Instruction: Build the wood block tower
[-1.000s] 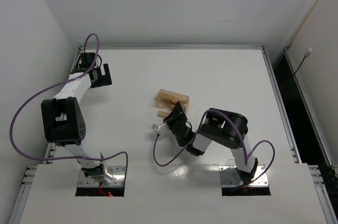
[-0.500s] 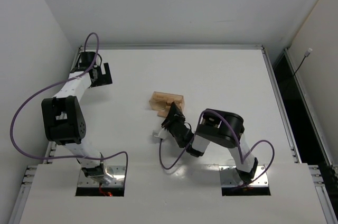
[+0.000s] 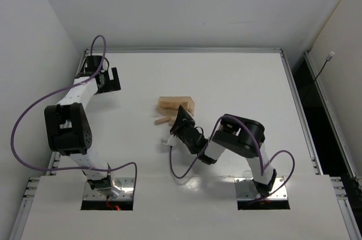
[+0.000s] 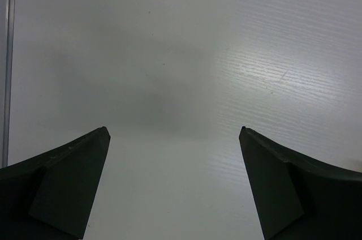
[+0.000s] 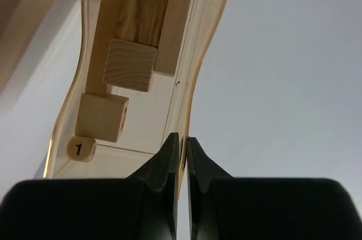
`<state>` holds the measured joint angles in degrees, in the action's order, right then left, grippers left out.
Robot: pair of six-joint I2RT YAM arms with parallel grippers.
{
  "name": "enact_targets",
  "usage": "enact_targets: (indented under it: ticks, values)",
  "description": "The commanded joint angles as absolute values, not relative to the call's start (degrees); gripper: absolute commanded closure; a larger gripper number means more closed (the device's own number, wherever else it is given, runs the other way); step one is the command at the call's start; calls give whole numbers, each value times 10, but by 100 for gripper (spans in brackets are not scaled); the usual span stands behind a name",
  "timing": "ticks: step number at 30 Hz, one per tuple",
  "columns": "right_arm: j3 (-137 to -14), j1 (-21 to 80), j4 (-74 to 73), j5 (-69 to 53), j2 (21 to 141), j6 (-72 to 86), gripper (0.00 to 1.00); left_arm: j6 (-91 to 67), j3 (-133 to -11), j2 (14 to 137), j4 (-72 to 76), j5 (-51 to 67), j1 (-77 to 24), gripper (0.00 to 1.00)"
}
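The wood block tower's pieces lie loose inside a pale wooden tray (image 5: 210, 36): long bars (image 5: 148, 2), two cubes (image 5: 131, 64) and a small piece marked "1" (image 5: 81, 149). My right gripper (image 5: 182, 138) is shut on the tray's thin side wall and holds the tray tilted. From above, the tray (image 3: 176, 103) sits mid-table with the right gripper (image 3: 181, 119) at its near edge. One bar (image 3: 162, 120) lies on the table just left of that gripper. My left gripper (image 3: 107, 80) stands open at the far left, with nothing between its fingers (image 4: 85, 166).
A raised metal rim (image 3: 184, 51) runs along the table's back, and another rim (image 3: 300, 110) along its right side. A purple cable (image 3: 184, 167) loops from the right arm over the near table. The left wrist view holds only bare white tabletop (image 4: 181, 53).
The right gripper has carried the tray to the left and slightly back. A bar now lies in the open to the left of the gripper. The left arm has not moved.
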<state>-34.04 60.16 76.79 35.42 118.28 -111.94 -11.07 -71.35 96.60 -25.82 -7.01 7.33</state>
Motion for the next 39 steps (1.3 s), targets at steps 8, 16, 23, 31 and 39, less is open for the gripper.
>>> enact_targets:
  ticks: [8,16,23,31,39]
  values:
    - [-432,549,1020,317,1156,-1224,100,-116,-711,940,-252,-50,84,1]
    - [-411,562,1033,311,1136,-1224,100,-116,-711,933,-258,-50,84,1]
    - [-359,572,1040,325,1145,-1224,100,-116,-700,928,-252,-50,90,1]
    - [-439,560,1040,326,1157,-1224,100,-116,-706,939,-252,-39,95,1]
    - [-551,548,1006,414,1181,-1196,100,-116,-706,939,-252,-39,95,1]
